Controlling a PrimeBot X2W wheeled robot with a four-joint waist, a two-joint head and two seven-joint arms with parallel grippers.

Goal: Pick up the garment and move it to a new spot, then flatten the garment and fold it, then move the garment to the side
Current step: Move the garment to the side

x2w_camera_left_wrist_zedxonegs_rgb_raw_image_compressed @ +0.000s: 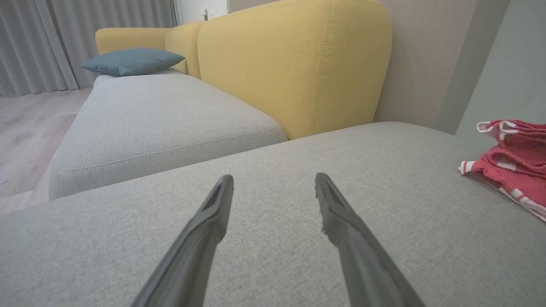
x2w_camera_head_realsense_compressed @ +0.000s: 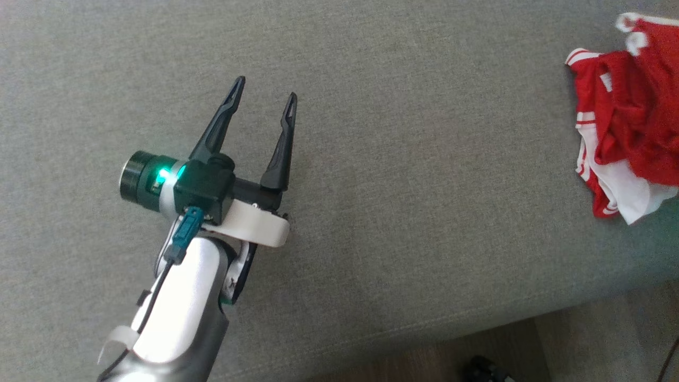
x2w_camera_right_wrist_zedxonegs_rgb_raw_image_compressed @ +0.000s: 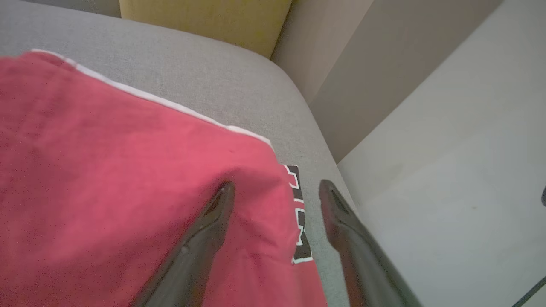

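The garment point(x2w_camera_head_realsense_compressed: 628, 124) is red with white trim and lies bunched at the right end of the grey seat cushion point(x2w_camera_head_realsense_compressed: 398, 185). From the left wrist it shows as a red heap point(x2w_camera_left_wrist_zedxonegs_rgb_raw_image_compressed: 516, 160) at the far right. My left gripper point(x2w_camera_head_realsense_compressed: 264, 89) hovers open over bare cushion, well left of the garment, its fingers point(x2w_camera_left_wrist_zedxonegs_rgb_raw_image_compressed: 213, 213) spread with nothing between them. In the right wrist view my right gripper point(x2w_camera_right_wrist_zedxonegs_rgb_raw_image_compressed: 276, 187) is open just above the garment point(x2w_camera_right_wrist_zedxonegs_rgb_raw_image_compressed: 128, 183). Its left finger lies over the red cloth, its right finger over the cushion edge, and nothing is gripped.
A yellow backrest point(x2w_camera_left_wrist_zedxonegs_rgb_raw_image_compressed: 298, 64) stands behind the cushion, with a second grey seat point(x2w_camera_left_wrist_zedxonegs_rgb_raw_image_compressed: 162, 119) and a blue pillow point(x2w_camera_left_wrist_zedxonegs_rgb_raw_image_compressed: 132, 60) beyond. A pale wall point(x2w_camera_right_wrist_zedxonegs_rgb_raw_image_compressed: 448, 170) rises right beside the garment's end. The cushion's front edge drops to wooden floor point(x2w_camera_head_realsense_compressed: 435, 355).
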